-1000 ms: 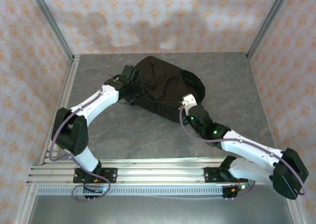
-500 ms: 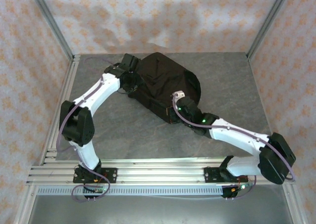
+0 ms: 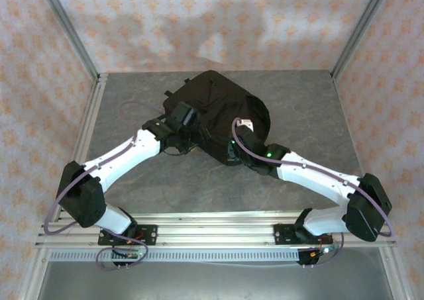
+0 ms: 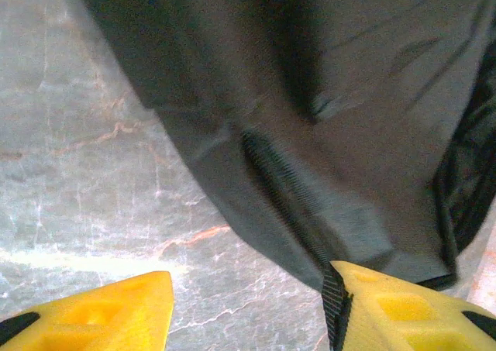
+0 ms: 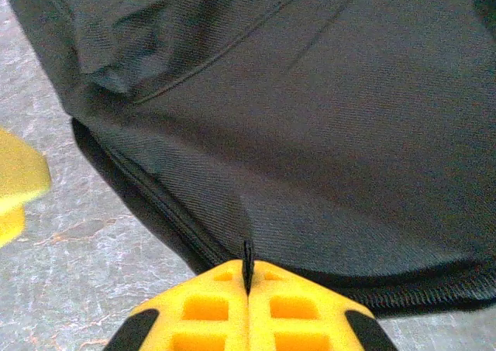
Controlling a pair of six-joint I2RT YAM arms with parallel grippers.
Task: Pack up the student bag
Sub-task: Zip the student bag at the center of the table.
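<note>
The student bag is a black fabric backpack lying flat at the middle back of the grey table. My left gripper is at the bag's near left edge. In the left wrist view it stands open over bare table, and a black webbing strap of the bag runs down against its right finger. My right gripper sits at the bag's near edge. In the right wrist view it is shut on a thin black zipper tab by the zipper seam of the bag.
The table is grey marble-patterned, fenced by metal posts and patterned walls. A yellow finger of the other gripper shows at the left of the right wrist view. Bare table lies near the bag.
My left gripper has opened and come from the bag's left end along its near left edge. The right gripper, still shut, has moved left along the bag's near edge.
</note>
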